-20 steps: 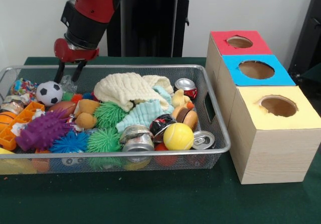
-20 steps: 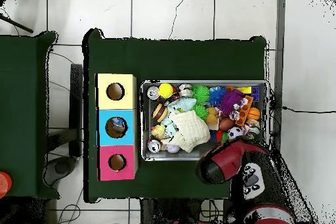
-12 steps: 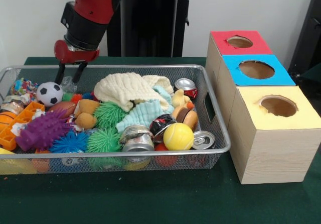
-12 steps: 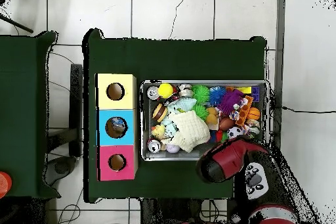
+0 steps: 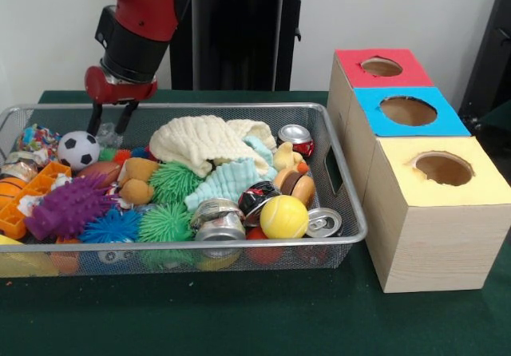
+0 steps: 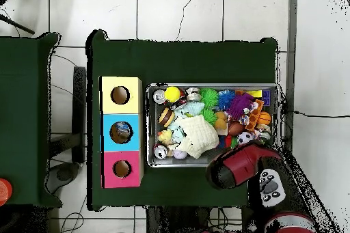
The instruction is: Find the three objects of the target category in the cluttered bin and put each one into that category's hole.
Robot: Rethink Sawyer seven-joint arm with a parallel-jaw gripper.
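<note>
- Front view: red-and-black gripper (image 5: pixel 111 120), fingers slightly parted and empty, has hardly moved over the wire mesh bin (image 5: pixel 335 204).
- Black-and-white soccer ball (image 5: pixel 78 148) lies unmoved, just below-left of it.

We saw the gripper (image 5: pixel 109 122) hanging with fingers apart above the wire bin's (image 5: pixel 335 188) far rim, near the soccer ball (image 5: pixel 77 148).

no readable text, labels, numbers
</note>
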